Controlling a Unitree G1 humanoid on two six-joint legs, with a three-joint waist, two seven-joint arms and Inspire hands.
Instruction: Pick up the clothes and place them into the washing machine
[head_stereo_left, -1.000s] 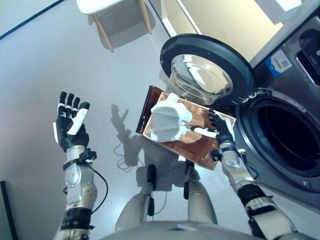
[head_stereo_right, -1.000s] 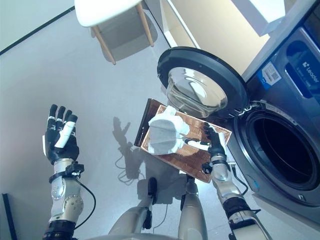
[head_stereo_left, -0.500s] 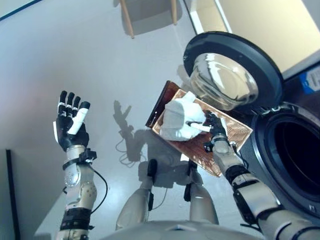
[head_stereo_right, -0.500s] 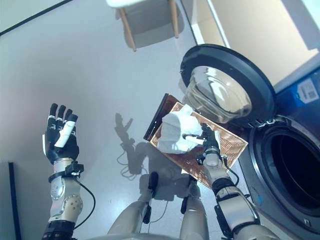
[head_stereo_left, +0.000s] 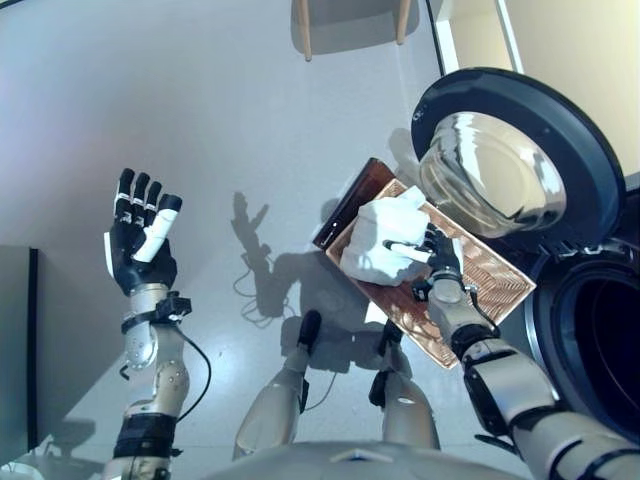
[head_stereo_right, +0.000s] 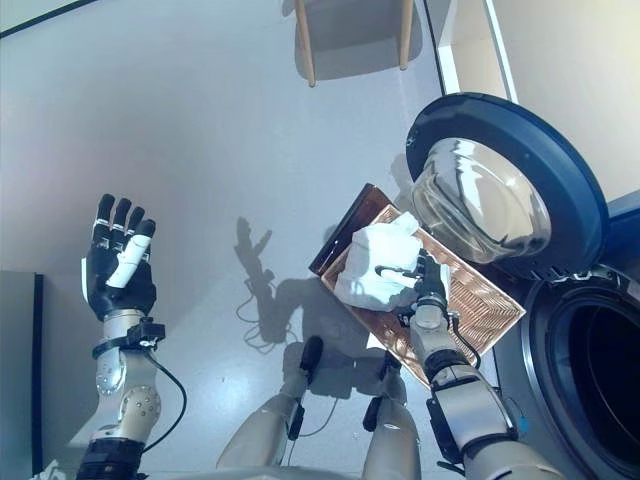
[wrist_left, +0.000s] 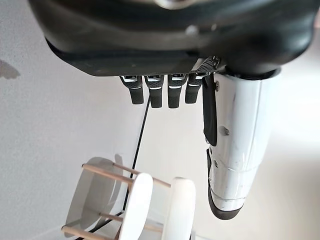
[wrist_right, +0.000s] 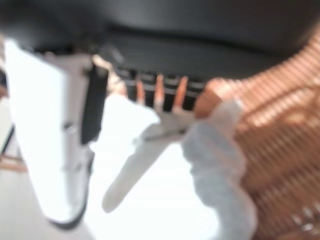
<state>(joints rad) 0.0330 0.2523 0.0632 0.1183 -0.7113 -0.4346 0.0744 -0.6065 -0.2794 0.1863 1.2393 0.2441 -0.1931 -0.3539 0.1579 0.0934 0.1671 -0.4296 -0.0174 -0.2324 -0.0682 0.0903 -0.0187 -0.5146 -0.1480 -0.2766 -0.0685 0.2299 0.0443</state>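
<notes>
In the left eye view the left hand (head_stereo_left: 138, 240) is raised palm-inward at the left of the frame with fingers spread and nothing in it, while at centre right the right hand (head_stereo_left: 438, 262) lies against the white clothes (head_stereo_left: 385, 238) bunched in the brown basket (head_stereo_left: 490, 282). The washing machine (head_stereo_left: 590, 330) is cut off at the right edge, its round door (head_stereo_left: 515, 160) swung open. The left wrist view shows straight fingers (wrist_left: 156, 92) above a white chair (wrist_left: 150, 200); the right wrist view is too smeared to tell whether that hand has closed on the cloth, and no writing is readable.
</notes>
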